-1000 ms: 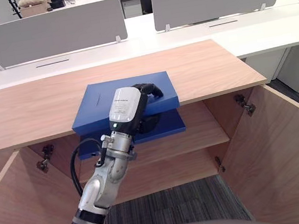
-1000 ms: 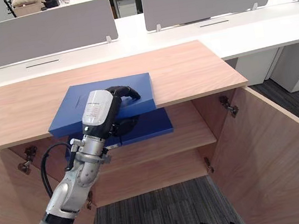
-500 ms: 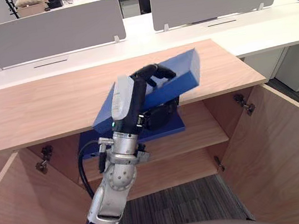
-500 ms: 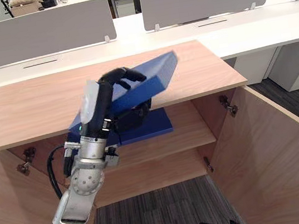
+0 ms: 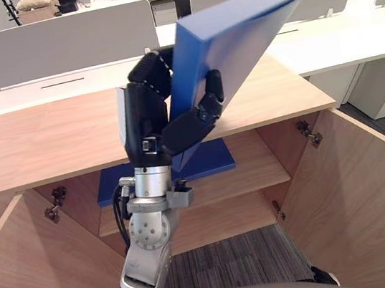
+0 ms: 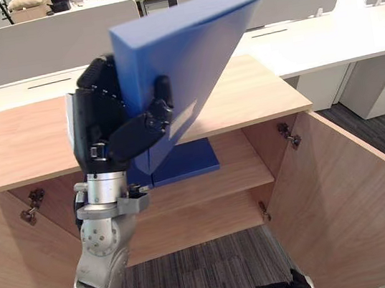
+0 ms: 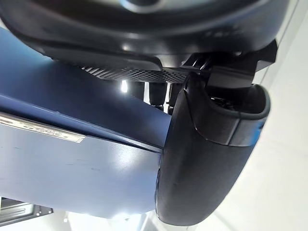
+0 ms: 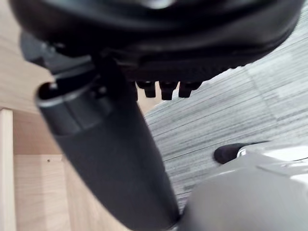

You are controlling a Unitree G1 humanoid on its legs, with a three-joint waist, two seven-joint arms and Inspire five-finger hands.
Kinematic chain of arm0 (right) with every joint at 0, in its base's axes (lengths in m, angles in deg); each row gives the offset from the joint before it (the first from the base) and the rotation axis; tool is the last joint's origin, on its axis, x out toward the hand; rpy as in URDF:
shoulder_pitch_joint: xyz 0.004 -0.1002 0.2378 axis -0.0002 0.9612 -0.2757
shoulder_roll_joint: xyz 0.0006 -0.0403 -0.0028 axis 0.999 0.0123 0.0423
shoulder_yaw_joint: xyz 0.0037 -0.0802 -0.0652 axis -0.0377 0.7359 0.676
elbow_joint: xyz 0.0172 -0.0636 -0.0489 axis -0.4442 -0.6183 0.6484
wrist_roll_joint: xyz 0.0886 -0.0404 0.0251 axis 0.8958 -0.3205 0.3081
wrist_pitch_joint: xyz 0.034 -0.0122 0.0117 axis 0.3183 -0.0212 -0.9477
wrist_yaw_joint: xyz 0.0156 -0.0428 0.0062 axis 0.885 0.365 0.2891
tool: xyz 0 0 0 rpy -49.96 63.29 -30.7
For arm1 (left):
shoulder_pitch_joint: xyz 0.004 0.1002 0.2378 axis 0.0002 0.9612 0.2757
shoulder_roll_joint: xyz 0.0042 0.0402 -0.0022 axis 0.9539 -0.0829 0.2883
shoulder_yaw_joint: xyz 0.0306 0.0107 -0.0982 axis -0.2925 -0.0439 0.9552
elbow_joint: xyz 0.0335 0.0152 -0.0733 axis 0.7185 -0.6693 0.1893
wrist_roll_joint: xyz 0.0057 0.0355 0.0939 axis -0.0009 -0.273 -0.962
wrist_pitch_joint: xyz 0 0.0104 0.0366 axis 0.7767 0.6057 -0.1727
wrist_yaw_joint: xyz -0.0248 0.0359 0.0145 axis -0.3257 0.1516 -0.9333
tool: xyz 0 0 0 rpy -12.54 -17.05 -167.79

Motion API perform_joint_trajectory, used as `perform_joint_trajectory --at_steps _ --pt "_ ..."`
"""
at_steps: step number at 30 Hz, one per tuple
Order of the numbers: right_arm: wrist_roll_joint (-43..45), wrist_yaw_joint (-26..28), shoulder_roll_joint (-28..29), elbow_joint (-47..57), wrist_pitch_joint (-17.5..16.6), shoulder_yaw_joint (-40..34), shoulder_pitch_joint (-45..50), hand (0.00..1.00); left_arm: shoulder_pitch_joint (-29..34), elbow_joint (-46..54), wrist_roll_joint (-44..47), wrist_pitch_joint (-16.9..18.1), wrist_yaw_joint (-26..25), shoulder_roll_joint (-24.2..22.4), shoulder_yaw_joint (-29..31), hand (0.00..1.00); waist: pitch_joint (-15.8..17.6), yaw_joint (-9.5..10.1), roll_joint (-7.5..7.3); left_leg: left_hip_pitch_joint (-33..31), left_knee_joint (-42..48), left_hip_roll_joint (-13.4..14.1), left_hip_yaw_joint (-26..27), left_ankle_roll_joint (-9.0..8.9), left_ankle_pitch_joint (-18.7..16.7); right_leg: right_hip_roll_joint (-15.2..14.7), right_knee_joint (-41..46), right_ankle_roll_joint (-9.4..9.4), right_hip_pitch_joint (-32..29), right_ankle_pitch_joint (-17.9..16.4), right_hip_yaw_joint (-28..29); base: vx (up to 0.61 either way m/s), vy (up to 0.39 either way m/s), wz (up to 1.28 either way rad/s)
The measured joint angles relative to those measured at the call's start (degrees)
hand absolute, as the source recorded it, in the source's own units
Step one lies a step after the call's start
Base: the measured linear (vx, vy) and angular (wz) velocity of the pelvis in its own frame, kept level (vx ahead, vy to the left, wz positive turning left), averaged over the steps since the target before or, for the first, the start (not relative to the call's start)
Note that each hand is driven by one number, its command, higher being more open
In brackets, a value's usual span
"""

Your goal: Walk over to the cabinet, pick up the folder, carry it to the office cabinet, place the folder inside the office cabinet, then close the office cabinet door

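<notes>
Above the cabinet top (image 5: pixel 33 146), held the folder (image 5: pixel 235 43) clear of the wood in the left hand (image 5: pixel 146 125), tilted steeply with its far corner high. Clamped it near the lower edge, fingers (image 5: pixel 152 70) curled over one face and thumb (image 5: pixel 202 110) pressed against the other. Judged the pick-up done and the carry as the step in hand. Called next for passing the folder to the right hand; risked a swing or slip from so low a grip on so steep a tilt. Saw a second folder (image 5: pixel 209 159) flat on the shelf (image 5: pixel 262 170) below, between open doors (image 5: pixel 360 198). Hung the right hand (image 8: pixel 106 159) empty over carpet (image 8: pixel 250 96), fingers relaxed.
</notes>
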Motion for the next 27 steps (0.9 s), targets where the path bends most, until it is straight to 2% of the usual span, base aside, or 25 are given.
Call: perform_joint_trajectory --at_steps 8,15,18,27 --pt "4.7 -0.1 4.6 20.1 -2.5 0.1 2.7 1.00 2.9 4.0 17.7 1.3 3.0 -2.8 5.0 0.00 0.1 0.02 -0.15 -0.8 0.5 0.0 0.0 0.10 0.0 -0.1 1.0 0.02 -1.0 0.1 0.0 0.00 0.000 0.00" --pt "7.2 0.6 7.4 37.7 -3.8 0.0 7.9 1.00 7.1 4.2 27.4 1.5 5.6 -3.1 7.3 0.00 1.0 -0.22 -0.79 -1.8 1.0 0.0 0.3 0.18 -0.1 -0.1 1.2 0.24 -2.0 0.3 0.4 0.00 -0.003 -0.02" --pt "9.1 1.5 8.3 45.5 -4.2 0.0 9.3 1.00 9.4 3.9 30.1 1.0 6.7 -3.1 8.6 0.00 1.5 -1.03 -0.78 -1.8 1.2 0.0 0.6 0.31 -0.2 -0.1 1.2 0.28 -2.2 0.4 0.7 0.00 -0.006 -0.05" --pt "13.6 2.9 8.8 63.5 -8.1 0.1 10.3 1.00 11.5 0.8 31.1 -0.3 9.5 -3.1 9.0 0.00 2.7 -1.34 0.04 -1.5 1.4 0.0 2.8 0.63 -0.4 -0.1 1.2 0.57 -3.0 1.2 2.7 -0.01 -0.005 -0.13"
